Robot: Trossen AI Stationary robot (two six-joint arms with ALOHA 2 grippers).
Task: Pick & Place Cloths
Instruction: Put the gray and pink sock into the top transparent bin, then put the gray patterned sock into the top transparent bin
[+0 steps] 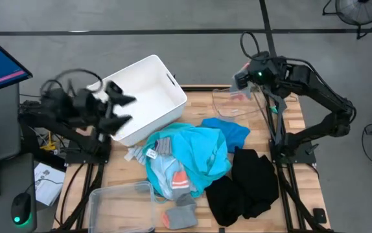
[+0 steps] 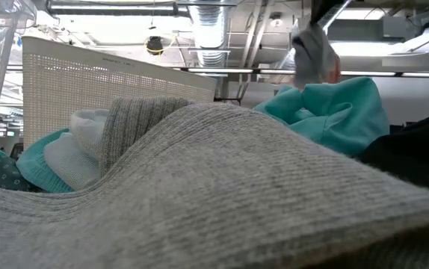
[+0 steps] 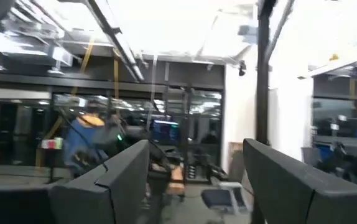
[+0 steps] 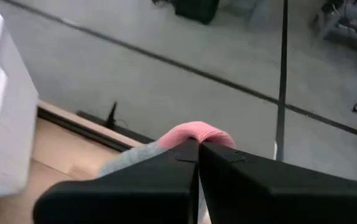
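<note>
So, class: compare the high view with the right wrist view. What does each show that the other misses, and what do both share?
Only the high view shows the turquoise shirt, black clothes, a clear tub and the left gripper open beside the white bin. Only the right wrist view shows the right gripper shut on a grey-and-pink sock. Both show that bin, the right gripper and the wooden table.

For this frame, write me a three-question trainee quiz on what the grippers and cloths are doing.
1. True or false: the right gripper is shut on a grey-and-pink sock.
2. Which cloth lies beside the turquoise shirt toward the right arm? A) black clothes B) a yellow towel C) a red scarf
3. Fill in: the left gripper hovers, open and empty, at the white ___.

Key: 1 true; 2 A; 3 bin.
</note>
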